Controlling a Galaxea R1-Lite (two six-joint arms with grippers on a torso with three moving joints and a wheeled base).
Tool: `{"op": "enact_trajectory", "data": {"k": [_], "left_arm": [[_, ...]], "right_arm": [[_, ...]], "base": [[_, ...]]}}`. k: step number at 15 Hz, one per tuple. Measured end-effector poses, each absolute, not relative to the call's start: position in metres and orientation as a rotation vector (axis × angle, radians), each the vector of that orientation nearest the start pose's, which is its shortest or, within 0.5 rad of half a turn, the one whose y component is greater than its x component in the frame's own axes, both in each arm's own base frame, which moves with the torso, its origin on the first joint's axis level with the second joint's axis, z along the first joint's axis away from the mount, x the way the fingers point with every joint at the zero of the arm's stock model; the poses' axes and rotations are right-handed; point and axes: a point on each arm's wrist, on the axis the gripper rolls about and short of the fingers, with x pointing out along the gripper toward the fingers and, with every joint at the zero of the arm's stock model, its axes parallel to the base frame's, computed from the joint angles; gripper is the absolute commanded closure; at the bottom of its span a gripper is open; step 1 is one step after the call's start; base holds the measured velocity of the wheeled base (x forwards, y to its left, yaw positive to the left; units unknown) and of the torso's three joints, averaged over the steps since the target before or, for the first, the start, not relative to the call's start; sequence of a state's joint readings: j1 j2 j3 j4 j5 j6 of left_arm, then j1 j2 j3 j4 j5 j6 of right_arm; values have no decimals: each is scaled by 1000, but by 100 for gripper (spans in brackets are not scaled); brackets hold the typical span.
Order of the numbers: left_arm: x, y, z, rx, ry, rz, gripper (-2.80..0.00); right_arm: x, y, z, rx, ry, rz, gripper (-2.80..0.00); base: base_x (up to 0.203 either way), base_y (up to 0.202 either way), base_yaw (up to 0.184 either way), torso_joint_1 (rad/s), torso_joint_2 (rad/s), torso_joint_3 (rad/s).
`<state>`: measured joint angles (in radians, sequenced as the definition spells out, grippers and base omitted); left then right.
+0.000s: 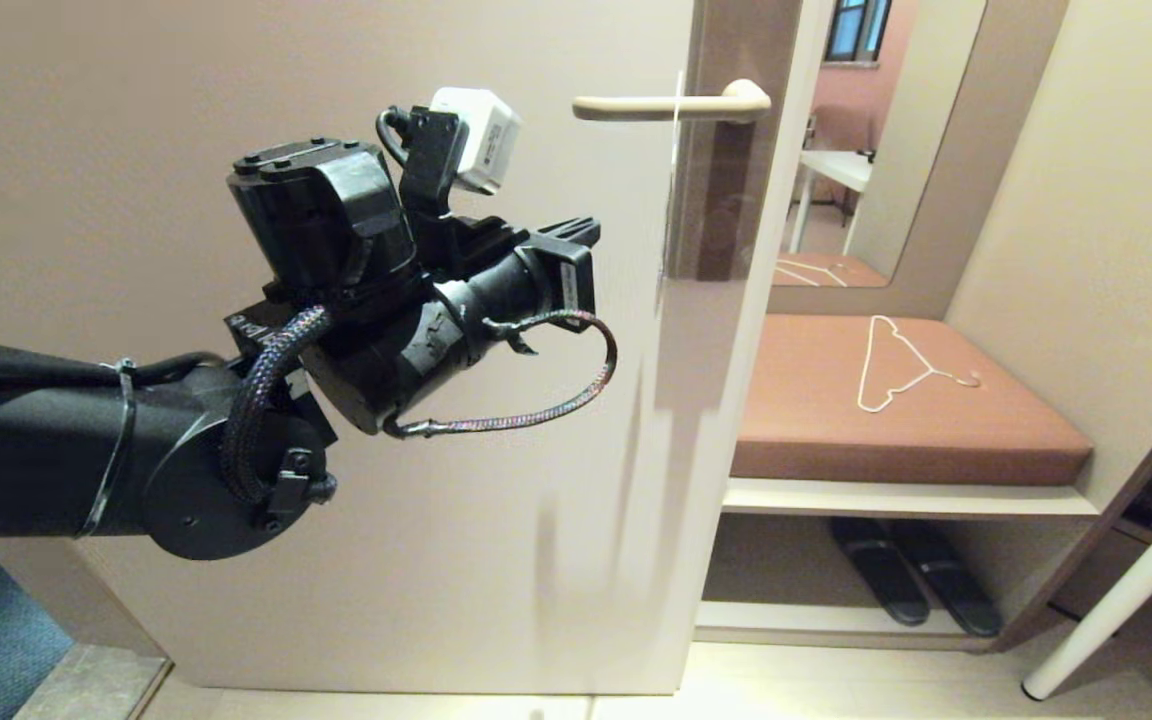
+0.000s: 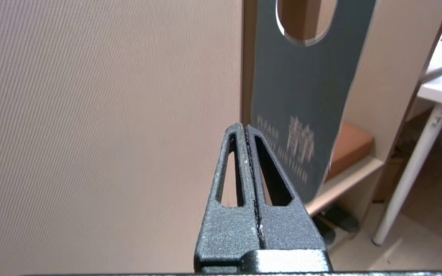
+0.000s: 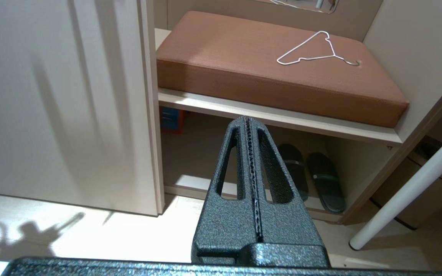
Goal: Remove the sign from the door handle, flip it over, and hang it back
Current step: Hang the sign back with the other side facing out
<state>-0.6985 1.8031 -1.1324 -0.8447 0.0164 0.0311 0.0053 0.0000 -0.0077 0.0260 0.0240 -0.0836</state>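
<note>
Both grippers clenched empty: left gripper [image 2: 246, 128] beside the sign [image 2: 301, 103] (on the door handle [image 1: 671, 105]); clothes hanger [image 1: 901, 365] beyond.

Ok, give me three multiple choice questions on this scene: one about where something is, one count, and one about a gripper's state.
1. The wire hanger lies: A) on the floor B) on the brown cushion C) on a chair.
2. Slippers below the cushion: A) one B) two C) four.
3. The left gripper, by the sign, is: A) open wide B) shut on the sign C) shut and empty.

Answers: B, the hanger rests flat on top of the cushion; B, one dark pair lies side by side; C, its fingers meet with nothing between them. The right gripper, parked low, is shut too.
</note>
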Motion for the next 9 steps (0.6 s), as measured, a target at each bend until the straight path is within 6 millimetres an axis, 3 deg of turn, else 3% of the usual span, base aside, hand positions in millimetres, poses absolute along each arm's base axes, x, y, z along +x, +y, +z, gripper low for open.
{"op": "enact_trajectory", "data": {"k": [9], "left_arm": [[300,-261,264,-49,-224,-700,0]], "right_arm": [[-23,0,75,-83,17,29,0]], "base": [[0,0,0,0,0,0]]}}
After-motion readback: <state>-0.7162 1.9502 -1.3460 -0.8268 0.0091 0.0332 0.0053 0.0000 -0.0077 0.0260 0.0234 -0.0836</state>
